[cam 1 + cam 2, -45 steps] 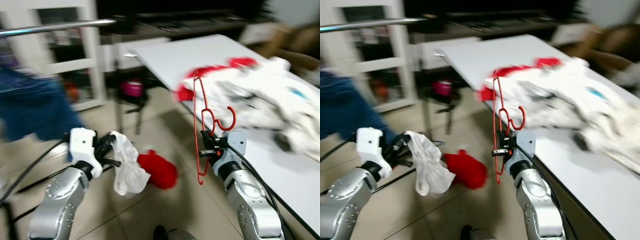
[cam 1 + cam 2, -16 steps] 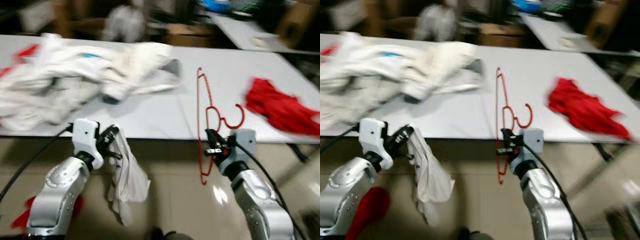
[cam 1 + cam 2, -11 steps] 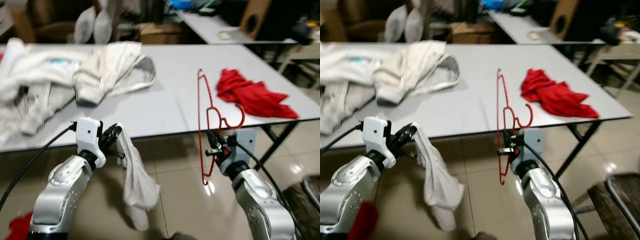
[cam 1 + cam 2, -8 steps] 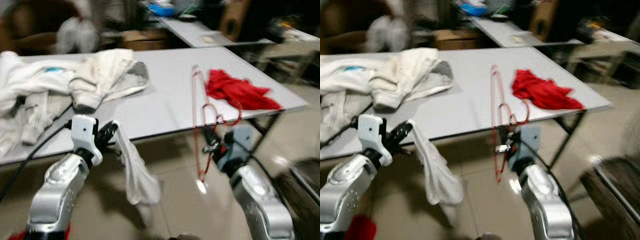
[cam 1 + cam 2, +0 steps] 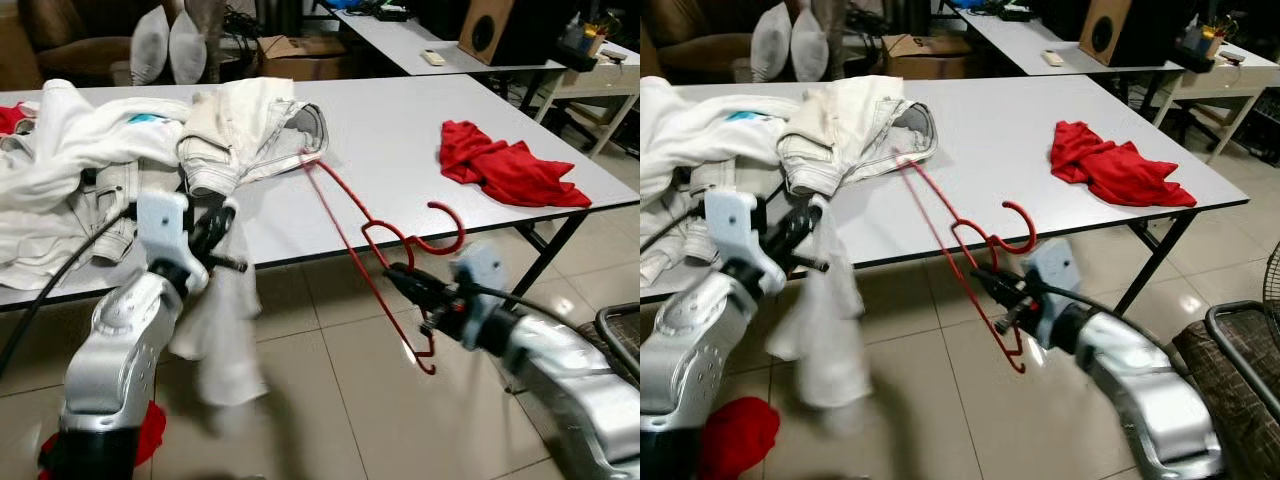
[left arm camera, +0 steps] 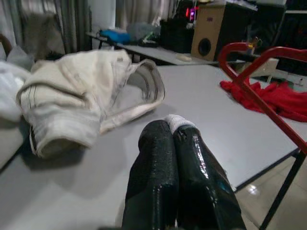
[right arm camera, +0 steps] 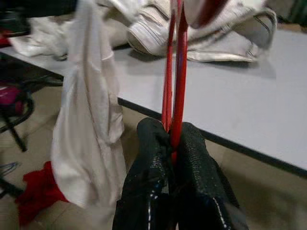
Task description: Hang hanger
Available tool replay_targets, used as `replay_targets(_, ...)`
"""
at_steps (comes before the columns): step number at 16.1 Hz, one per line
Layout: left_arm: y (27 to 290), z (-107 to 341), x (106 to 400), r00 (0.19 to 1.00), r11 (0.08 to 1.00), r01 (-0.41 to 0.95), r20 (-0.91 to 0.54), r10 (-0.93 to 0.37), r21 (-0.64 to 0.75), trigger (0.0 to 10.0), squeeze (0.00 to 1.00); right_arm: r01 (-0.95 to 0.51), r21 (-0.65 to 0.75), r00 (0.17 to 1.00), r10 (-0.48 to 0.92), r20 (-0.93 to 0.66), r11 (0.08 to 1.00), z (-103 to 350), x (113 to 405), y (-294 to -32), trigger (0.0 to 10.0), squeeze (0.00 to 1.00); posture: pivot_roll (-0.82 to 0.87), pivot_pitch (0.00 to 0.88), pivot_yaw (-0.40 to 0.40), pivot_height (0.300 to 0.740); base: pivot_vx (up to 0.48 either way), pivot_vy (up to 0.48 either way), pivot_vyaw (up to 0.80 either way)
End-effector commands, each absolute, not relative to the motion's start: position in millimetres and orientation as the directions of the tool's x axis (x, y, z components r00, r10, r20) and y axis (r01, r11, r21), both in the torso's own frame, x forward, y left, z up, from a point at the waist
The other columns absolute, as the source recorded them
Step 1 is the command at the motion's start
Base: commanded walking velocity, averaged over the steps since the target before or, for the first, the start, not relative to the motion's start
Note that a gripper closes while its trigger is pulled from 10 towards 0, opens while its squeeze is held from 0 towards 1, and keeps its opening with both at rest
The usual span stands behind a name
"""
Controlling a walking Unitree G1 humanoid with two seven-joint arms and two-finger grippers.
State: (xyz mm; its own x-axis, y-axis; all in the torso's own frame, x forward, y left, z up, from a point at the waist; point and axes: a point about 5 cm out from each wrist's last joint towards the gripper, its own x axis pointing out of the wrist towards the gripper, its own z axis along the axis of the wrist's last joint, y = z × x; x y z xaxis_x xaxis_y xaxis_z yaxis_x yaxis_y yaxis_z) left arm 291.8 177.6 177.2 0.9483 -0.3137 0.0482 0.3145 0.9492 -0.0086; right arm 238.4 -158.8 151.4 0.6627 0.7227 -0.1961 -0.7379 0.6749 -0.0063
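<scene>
Before table (image 5: 380,140) | right fingers (image 7: 192,158) pinch red hanger (image 5: 365,235), tilted | left fingers (image 6: 160,158) pinch white cloth (image 5: 215,330)

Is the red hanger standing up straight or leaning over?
Leaning over. The red hanger slants from the right tool, which is shut on it, up toward the white clothes on the table.

L silver arm raised, elbow bent, forearm angled up; L gripper (image 5: 222,225) w/ two long black fingers (image 6: 158,177) pressed together, clamped on hanging white cloth garment (image 5: 215,335). R silver arm reaches forward, forearm near level, pointing toward robot's left; R gripper (image 5: 998,290) black fingers (image 7: 148,182) closed tight on thin red wire hanger (image 5: 370,250), hanger tilted, hook end up.
</scene>
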Motion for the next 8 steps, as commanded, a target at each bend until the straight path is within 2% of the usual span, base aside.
replay_targets(1,173,197,301,0.941,0.947,0.32,0.113,-0.319,0.007,10.0,0.0,-0.789,-0.032,0.604,0.766,-0.219,0.613,159,232,-166,10.0,0.0,-0.08,0.0,-0.063,0.74,0.319,0.0,0.0)
replay_targets(5,170,225,324,0.926,0.943,0.329,0.176,-0.334,0.057,10.0,0.0,-0.807,-0.028,0.575,0.775,-0.262,0.589,169,227,-182,10.0,0.0,-0.09,0.0,-0.078,0.74,0.377,0.0,0.0)
replay_targets(6,174,236,336,0.929,0.95,0.305,0.196,-0.313,0.075,10.0,0.0,-0.842,-0.016,0.519,0.802,-0.295,0.539,171,218,-187,10.0,0.0,-0.09,0.0,-0.076,0.74,0.386,0.0,0.58)
replay_targets(8,176,247,344,0.927,0.951,0.296,0.213,-0.308,0.089,10.0,0.0,-0.852,-0.012,0.501,0.81,-0.306,0.523,175,216,-190,10.0,0.0,-0.09,0.0,-0.072,0.74,0.399,0.0,0.78)
